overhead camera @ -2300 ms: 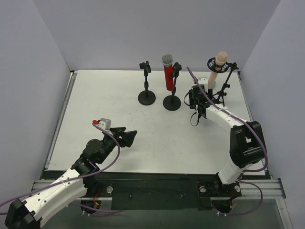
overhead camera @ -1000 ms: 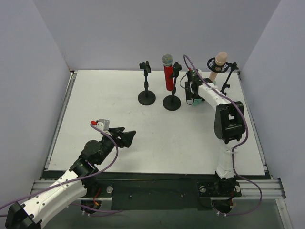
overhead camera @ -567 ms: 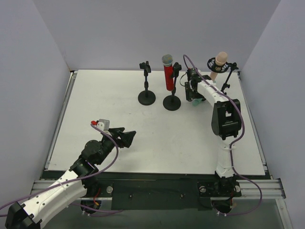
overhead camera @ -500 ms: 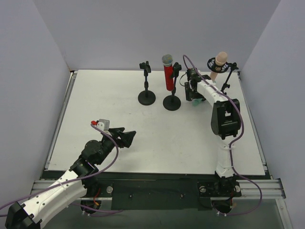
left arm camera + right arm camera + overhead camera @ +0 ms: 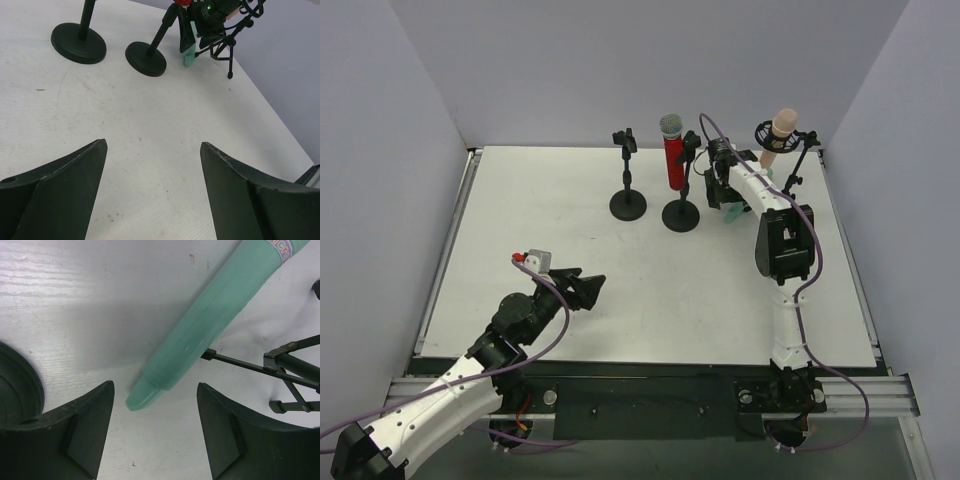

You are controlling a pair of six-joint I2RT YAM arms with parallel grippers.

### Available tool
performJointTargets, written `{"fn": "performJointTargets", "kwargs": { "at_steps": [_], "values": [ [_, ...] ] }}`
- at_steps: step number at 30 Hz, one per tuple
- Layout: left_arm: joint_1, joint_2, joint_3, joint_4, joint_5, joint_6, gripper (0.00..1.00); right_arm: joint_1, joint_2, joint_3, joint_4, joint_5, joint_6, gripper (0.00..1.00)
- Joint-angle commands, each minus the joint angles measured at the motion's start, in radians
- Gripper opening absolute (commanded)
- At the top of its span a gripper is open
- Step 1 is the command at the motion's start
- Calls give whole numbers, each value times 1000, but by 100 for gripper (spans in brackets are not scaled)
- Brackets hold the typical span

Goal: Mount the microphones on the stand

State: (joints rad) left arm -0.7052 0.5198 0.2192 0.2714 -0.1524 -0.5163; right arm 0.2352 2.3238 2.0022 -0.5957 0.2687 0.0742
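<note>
The mint green microphone (image 5: 210, 325) lies flat on the table, its tail end between the open jaws of my right gripper (image 5: 154, 388), which hovers just above it without touching. In the top view my right gripper (image 5: 716, 188) hides most of that microphone (image 5: 733, 213). The glittery red microphone (image 5: 672, 160) stands clipped in a round-base stand (image 5: 680, 215). The peach-pink microphone (image 5: 780, 128) sits in the tripod stand (image 5: 790, 180). A second round-base stand (image 5: 628, 204) has an empty clip. My left gripper (image 5: 586, 290) is open and empty at the near left.
A tripod leg (image 5: 250, 367) ends against the side of the green microphone's body, and the red microphone's stand base (image 5: 15, 385) is close on the left of my right fingers. The left wrist view shows both round bases (image 5: 79, 42) (image 5: 145, 58) ahead over bare white table.
My right arm has shifted a little back and left and come down over the green microphone's tail between the stands. My left arm has barely moved.
</note>
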Motion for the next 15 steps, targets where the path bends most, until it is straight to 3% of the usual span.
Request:
{"fn": "performJointTargets", "kwargs": {
  "at_steps": [1,7,15],
  "values": [
    [4,-10,42,12,1,7,86,-4,20,53,-84,46,-22,62],
    [4,-12,49,5,-1,7,86,-7,35,61,-111,58,-48,59],
    [4,-7,49,5,1,9,86,-17,46,56,-121,29,-67,47]
  ]
}}
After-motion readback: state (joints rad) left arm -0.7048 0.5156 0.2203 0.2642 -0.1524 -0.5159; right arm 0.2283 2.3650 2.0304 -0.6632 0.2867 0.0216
